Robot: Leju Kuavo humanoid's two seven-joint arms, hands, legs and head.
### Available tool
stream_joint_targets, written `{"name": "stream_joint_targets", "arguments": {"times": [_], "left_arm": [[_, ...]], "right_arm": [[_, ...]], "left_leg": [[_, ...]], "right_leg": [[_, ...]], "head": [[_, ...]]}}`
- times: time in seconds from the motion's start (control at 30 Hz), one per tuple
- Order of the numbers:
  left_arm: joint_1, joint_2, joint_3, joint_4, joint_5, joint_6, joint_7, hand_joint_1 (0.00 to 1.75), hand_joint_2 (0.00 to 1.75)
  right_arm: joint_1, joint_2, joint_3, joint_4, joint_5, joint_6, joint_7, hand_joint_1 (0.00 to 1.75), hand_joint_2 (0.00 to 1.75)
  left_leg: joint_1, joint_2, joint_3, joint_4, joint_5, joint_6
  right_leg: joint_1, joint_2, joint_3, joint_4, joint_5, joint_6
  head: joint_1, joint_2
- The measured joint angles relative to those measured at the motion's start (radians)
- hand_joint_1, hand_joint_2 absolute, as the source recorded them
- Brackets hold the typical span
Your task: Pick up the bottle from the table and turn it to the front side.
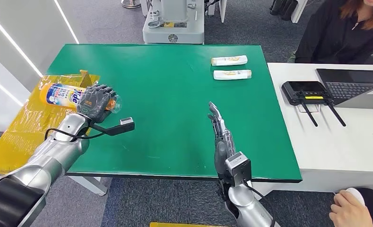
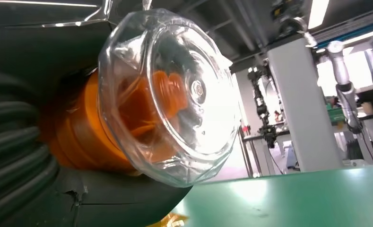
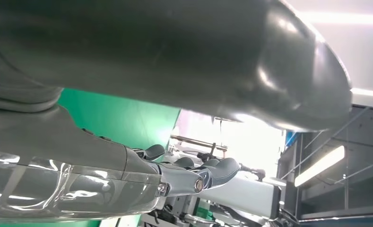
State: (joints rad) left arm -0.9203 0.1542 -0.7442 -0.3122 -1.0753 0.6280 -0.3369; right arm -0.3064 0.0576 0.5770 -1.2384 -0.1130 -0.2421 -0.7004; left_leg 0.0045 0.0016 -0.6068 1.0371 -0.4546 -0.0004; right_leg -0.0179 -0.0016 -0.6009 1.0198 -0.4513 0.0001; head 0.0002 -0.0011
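An orange detergent bottle with a blue and white label and a clear cap is held sideways above the table's left edge. My left hand grips it around the cap end, fingers wrapped over it. In the left wrist view the clear cap over the orange bottle looms close, held in the dark fingers. My right hand hovers over the green table near its front edge, fingers straight and holding nothing; its fingers are stretched out in the right wrist view.
Two white tubes lie at the table's far right. A yellow sheet hangs off the left edge. A white desk with a remote controller and laptop stands to the right, where a person sits. Another person's hand rests at the lower right.
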Motion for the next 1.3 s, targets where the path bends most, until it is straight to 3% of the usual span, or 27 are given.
{"name": "stream_joint_targets", "arguments": {"times": [0.2,0.4,0.8,1.3], "left_arm": [[0.015,-0.036,0.151,0.000,0.185,-0.056,-0.100,1.75,1.75],[0.018,-0.050,0.232,0.002,0.188,-0.081,-0.105,1.75,1.75],[0.022,-0.037,0.231,0.021,0.034,-0.128,0.011,1.75,1.75],[0.030,-0.022,0.182,0.032,-0.066,-0.201,0.029,1.75,1.75]], "right_arm": [[-0.026,0.003,0.016,0.039,-0.009,0.015,-0.001,0.00,0.00],[-0.046,0.010,0.024,0.071,-0.016,0.023,-0.001,0.00,0.00],[-0.058,0.016,0.035,0.108,-0.014,0.039,-0.001,0.00,0.00],[-0.068,0.030,0.038,0.140,-0.038,0.054,-0.001,0.00,0.00]], "left_leg": [[0.000,0.000,0.000,0.000,0.000,0.000],[0.000,0.000,0.000,0.000,0.000,0.000],[0.000,0.000,-0.001,0.000,0.000,0.000],[0.000,0.000,-0.001,0.000,0.000,0.000]], "right_leg": [[0.000,0.000,0.000,0.000,0.000,0.000],[0.000,0.000,0.000,0.000,0.000,0.000],[0.000,0.000,0.000,0.000,0.000,0.000],[0.000,0.000,0.000,0.000,0.000,0.000]], "head": [[0.000,0.000],[0.000,0.000],[0.000,0.000],[0.000,0.000]]}}
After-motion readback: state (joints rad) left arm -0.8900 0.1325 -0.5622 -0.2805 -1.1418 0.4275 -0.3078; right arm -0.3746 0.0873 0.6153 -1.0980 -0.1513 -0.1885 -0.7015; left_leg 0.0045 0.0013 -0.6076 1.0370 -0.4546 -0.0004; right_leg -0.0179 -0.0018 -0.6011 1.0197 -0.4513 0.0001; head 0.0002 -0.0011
